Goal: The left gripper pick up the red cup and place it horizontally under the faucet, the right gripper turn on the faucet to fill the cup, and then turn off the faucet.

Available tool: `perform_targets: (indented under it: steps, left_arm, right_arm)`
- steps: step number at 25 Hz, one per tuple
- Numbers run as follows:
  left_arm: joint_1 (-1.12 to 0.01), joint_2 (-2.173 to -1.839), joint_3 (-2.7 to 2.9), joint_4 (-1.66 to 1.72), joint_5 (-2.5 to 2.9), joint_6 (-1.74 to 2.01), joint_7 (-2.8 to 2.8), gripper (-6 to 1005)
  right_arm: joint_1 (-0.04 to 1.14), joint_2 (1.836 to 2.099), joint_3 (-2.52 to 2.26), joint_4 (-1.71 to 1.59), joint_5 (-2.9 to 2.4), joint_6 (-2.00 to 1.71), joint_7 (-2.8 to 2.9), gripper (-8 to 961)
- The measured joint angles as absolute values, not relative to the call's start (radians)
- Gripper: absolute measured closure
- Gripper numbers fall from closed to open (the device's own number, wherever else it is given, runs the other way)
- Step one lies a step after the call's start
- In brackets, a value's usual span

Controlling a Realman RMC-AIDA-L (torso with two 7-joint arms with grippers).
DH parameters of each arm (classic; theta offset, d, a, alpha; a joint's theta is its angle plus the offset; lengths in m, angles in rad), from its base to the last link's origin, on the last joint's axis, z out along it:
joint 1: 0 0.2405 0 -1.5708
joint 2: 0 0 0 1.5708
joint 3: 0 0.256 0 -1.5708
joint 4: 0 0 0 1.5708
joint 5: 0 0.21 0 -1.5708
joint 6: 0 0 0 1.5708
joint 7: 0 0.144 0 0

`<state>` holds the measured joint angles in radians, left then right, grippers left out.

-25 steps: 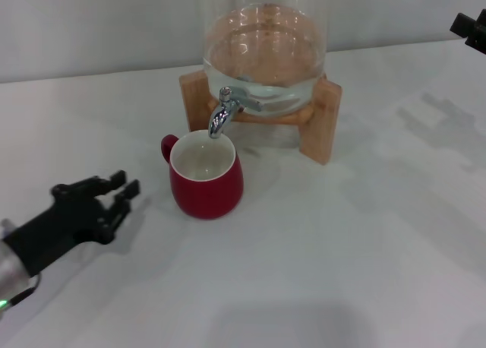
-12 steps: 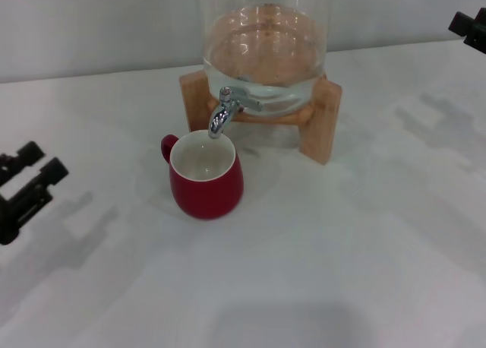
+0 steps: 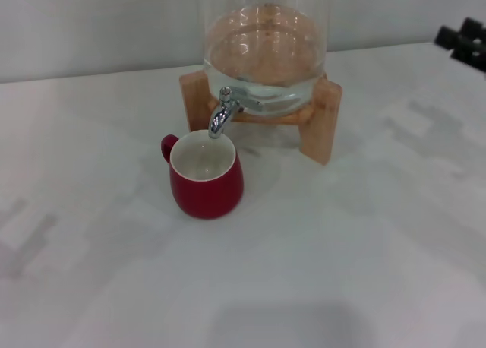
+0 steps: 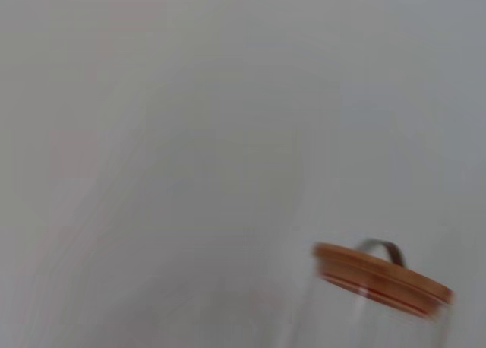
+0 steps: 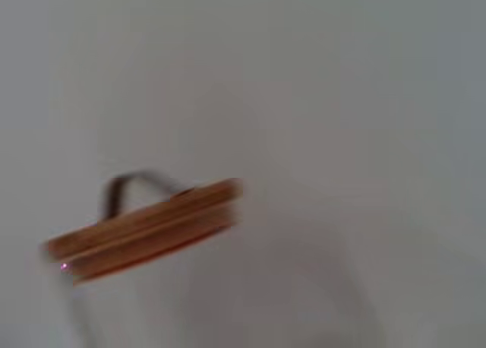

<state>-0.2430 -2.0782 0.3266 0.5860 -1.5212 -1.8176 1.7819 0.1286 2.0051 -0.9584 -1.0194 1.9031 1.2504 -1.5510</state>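
Currently the red cup [image 3: 206,175] stands upright on the white table [image 3: 342,249], rim just below the faucet [image 3: 222,112] spout of the glass jar [image 3: 264,52] on its wooden stand [image 3: 325,120]. Right gripper [image 3: 462,42] sits at the frame edge, well apart from the faucet; finger state cannot be told. Left gripper is out of view. Both wrist cameras show the jar's wooden lid [image 4: 382,276].

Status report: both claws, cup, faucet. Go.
Left claw out of view. Right claw at far right edge, clear of faucet. Red cup upright under spout, looks empty. Nothing in the way.
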Motion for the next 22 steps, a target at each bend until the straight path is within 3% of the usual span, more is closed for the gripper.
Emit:
perform_targets:
  steps: [4, 12, 16, 22]
  left_arm:
    - [-0.233, -2.079, 0.327, 0.582, -1.544, -1.773, 1.778, 256]
    - [-0.231, -2.08, 0.326, 0.581, -1.586, -1.716, 1.775, 257]
    - [-0.238, -2.079, 0.327, 0.585, -1.596, -1.697, 1.752, 257]
    - [-0.244, -2.077, 0.33, 0.588, -1.595, -1.689, 1.727, 258]
  right_arm:
    - [0.086, 2.008, -1.084, -1.157, 1.861, 1.231, -1.494, 232]
    - [-0.137, 2.015, -1.437, -1.706, 1.656, 0.93, -1.28, 232]
    - [-0.149, 2.015, -1.558, -1.785, 1.556, 0.858, -1.199, 232]
    - [-0.057, 2.013, -1.698, -1.689, 1.479, 0.742, -1.14, 232]
